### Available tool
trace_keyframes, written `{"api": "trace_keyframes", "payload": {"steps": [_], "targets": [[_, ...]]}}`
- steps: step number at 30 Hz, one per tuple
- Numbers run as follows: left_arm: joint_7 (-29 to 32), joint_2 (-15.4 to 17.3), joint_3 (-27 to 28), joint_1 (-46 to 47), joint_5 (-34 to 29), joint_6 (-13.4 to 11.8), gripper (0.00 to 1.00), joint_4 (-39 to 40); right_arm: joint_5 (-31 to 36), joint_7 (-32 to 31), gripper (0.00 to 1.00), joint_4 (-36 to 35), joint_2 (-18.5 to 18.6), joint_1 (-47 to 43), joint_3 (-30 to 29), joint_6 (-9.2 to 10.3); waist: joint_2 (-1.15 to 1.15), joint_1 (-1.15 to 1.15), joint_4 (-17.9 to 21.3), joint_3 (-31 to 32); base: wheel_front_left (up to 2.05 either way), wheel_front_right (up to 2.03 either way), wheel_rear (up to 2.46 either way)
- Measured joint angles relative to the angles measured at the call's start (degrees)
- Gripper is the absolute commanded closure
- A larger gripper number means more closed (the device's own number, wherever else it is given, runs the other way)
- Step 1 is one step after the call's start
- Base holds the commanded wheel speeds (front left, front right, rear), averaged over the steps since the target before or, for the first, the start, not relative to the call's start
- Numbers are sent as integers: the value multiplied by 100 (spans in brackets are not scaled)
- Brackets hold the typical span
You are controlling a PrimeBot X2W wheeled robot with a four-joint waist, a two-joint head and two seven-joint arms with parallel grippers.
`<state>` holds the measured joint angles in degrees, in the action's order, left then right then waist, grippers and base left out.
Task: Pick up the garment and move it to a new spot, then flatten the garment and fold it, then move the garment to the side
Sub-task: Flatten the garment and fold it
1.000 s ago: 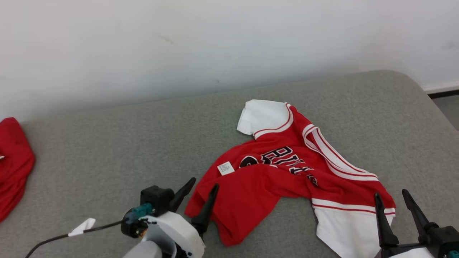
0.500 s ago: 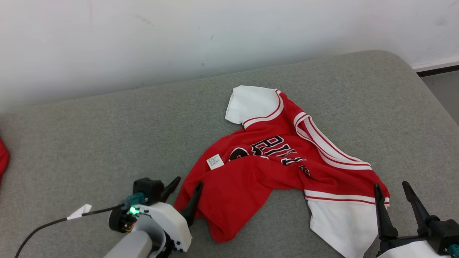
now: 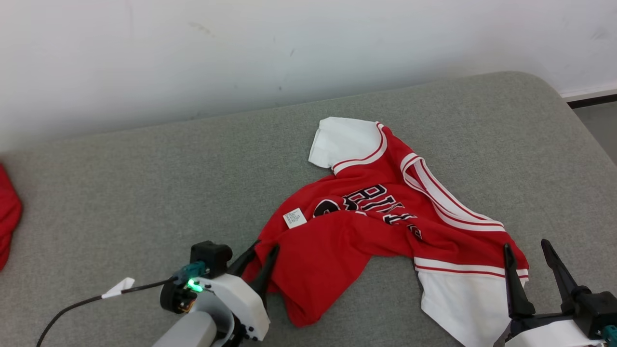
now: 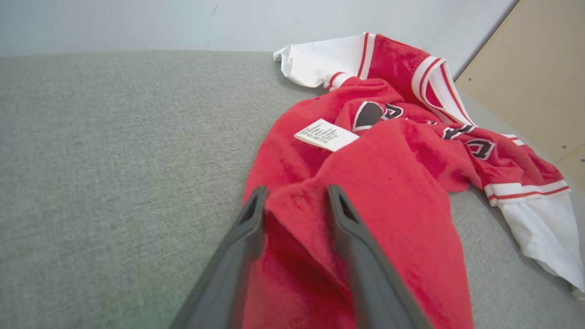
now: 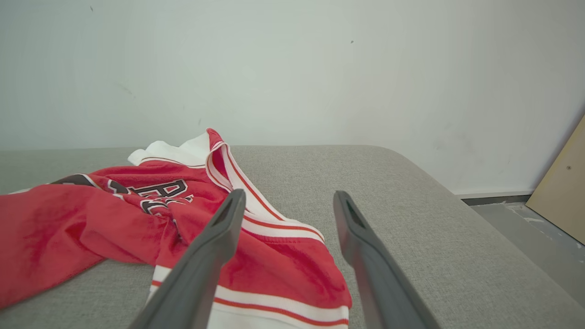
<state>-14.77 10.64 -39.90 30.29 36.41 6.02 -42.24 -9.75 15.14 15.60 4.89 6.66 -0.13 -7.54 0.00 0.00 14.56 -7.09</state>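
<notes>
The left pincer point(image 3: 265, 248) sits at the near left corner of the red and white jersey point(image 3: 366, 231), its two dark fingers point(image 4: 247, 228) set either side of a raised ridge of red cloth. The fingers are partly drawn together and the cloth fills the gap between them, but I cannot tell whether they really grip it. Just beyond this pincer's tips a small white label point(image 4: 327, 135) lies on the red cloth, and further beyond it a white sleeve point(image 4: 315, 64) reaches toward the pale wall point(image 3: 193, 58). The rest of the jersey lies crumpled to this pincer's right on the grey cushion point(image 3: 144, 183), with black lettering point(image 3: 376, 202) across its middle. A green light point(image 3: 194, 286) glows on the wrist behind the left pincer, and a dark cable point(image 3: 72, 308) with a white tag point(image 3: 118, 287) trails off to its left. Well to its left, at the edge of the cushion, lies another red cloth point(image 3: 7, 217). The right pincer point(image 3: 525, 246) is spread wide and holds nothing; its left finger point(image 5: 215, 242) stands over the striped red edge of the jersey, the other over bare cushion. A second white sleeve point(image 3: 462, 303) lies just to the left of this pincer.
</notes>
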Motion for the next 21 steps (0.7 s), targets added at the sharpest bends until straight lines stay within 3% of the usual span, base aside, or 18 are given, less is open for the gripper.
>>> {"api": "trace_keyframes", "payload": {"steps": [3, 5, 13, 21], "targets": [[-10, -21, 2, -1, -23, 1, 71, -13, -1, 1, 0, 3, 0, -1, 11, 0, 0, 0, -7, 26, 0, 0, 0], [-20, -41, -5, -8, -58, 9, 100, -16, -2, 1, 0, 5, 0, -3, 13, -1, 0, 0, -11, 45, 0, 0, 0], [-30, -62, 34, -38, -110, 52, 100, 285, -26, 1, 0, 21, 20, -68, 4, 0, 0, 0, -71, 137, 0, 0, 0], [16, 87, -109, -285, -352, 63, 100, 1379, -35, 1, 0, 42, 24, -99, 14, -1, 0, 0, -148, 239, 0, 0, 0]]}}
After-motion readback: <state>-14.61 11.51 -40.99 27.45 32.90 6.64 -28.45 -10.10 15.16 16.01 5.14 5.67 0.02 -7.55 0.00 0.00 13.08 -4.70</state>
